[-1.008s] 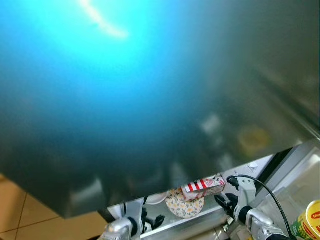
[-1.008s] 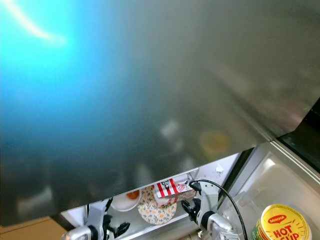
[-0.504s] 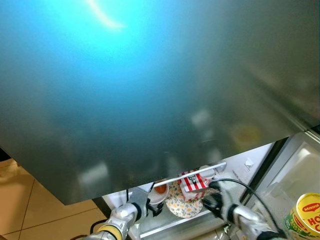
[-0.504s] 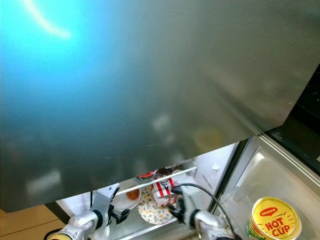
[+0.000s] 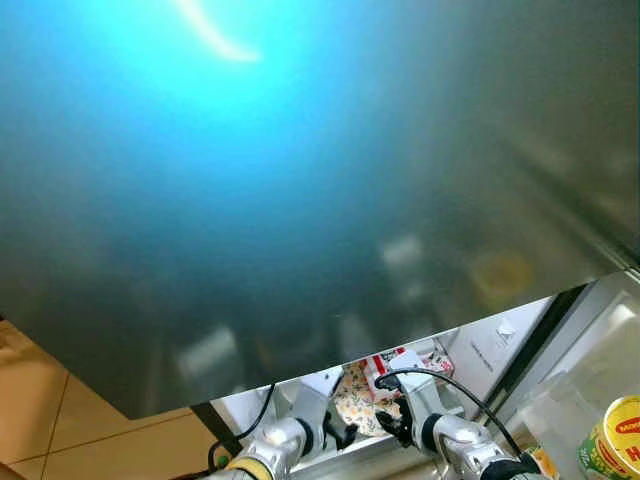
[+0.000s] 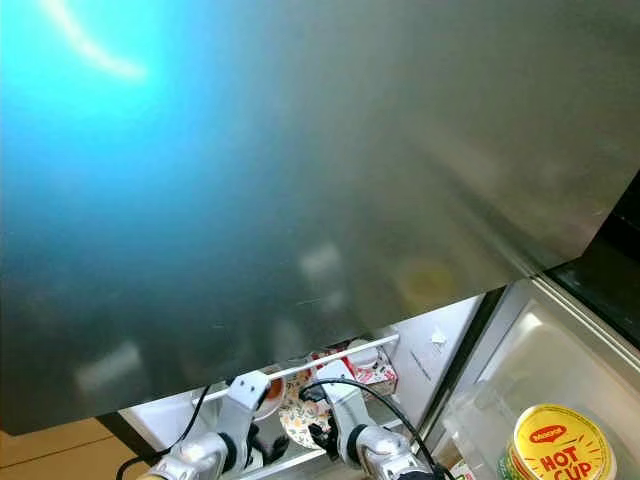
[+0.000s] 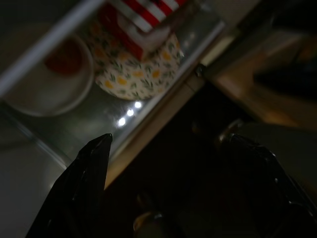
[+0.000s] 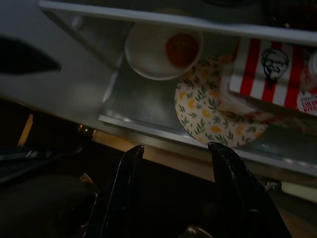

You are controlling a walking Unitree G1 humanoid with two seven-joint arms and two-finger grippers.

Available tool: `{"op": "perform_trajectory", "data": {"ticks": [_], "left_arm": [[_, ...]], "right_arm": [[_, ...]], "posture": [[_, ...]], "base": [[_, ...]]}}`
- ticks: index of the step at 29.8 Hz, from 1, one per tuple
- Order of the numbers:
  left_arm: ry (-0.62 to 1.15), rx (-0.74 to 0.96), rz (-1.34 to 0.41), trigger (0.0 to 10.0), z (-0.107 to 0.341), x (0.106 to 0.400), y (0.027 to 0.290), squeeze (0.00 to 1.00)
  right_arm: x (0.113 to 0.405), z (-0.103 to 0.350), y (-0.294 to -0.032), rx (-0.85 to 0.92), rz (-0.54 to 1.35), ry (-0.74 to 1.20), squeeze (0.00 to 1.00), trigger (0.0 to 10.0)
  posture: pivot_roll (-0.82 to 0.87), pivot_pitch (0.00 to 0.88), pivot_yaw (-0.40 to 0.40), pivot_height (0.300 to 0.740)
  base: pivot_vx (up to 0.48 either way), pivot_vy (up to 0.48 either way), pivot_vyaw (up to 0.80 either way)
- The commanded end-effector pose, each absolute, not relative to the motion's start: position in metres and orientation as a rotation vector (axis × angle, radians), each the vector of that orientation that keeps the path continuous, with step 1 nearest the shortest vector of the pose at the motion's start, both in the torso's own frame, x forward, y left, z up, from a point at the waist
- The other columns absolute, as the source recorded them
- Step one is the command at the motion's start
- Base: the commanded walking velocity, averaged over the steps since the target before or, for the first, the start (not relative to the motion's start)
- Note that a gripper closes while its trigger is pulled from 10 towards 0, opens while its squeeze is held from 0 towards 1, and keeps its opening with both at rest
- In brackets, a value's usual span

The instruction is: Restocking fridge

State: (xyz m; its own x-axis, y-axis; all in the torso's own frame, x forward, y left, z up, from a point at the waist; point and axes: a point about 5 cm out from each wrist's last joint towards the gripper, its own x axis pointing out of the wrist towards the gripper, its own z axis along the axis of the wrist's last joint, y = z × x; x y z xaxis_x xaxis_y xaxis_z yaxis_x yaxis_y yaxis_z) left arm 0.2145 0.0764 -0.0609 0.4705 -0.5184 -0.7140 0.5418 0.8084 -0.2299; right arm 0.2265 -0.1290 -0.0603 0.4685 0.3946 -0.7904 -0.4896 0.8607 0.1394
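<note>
Both arms have drawn back from the fridge shelf (image 8: 148,126), left gripper (image 7: 168,163) and right gripper (image 8: 173,163) spread and empty just before the floral plate (image 8: 208,116) bearing the striped box (image 8: 270,69) — the box stays on the shelf.

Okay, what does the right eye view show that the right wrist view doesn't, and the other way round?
Right eye view, not the wrist view: the yellow Hot Cup tub at lower right, the big grey door panel overhead, and both silver arms.

Right wrist view, not the eye view: the printed face on the striped box and a clear look at the orange-red food in the white bowl.

Both: that box resting on the floral plate, behind the white shelf rail.
</note>
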Motion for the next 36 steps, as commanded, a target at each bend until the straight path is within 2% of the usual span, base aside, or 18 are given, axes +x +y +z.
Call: {"op": "perform_trajectory", "data": {"ticks": [1,36], "left_arm": [[0.885,0.051,-0.688,10.0,-0.0642,0.2066,0.0689,0.00],[0.880,0.023,-0.651,10.0,-0.0634,0.2089,0.0705,0.00]], "right_arm": [[0.2224,-0.0629,-0.1290,-0.089,0.533,0.950,0.00,10.0],[0.2254,-0.0619,-0.1335,-0.062,0.477,0.961,0.00,10.0]], "posture": [[-0.05,0.000,0.039,0.740],[-0.06,0.000,0.034,0.740]], "base": [[0.000,0.000,0.00],[-0.345,0.000,0.00]]}}
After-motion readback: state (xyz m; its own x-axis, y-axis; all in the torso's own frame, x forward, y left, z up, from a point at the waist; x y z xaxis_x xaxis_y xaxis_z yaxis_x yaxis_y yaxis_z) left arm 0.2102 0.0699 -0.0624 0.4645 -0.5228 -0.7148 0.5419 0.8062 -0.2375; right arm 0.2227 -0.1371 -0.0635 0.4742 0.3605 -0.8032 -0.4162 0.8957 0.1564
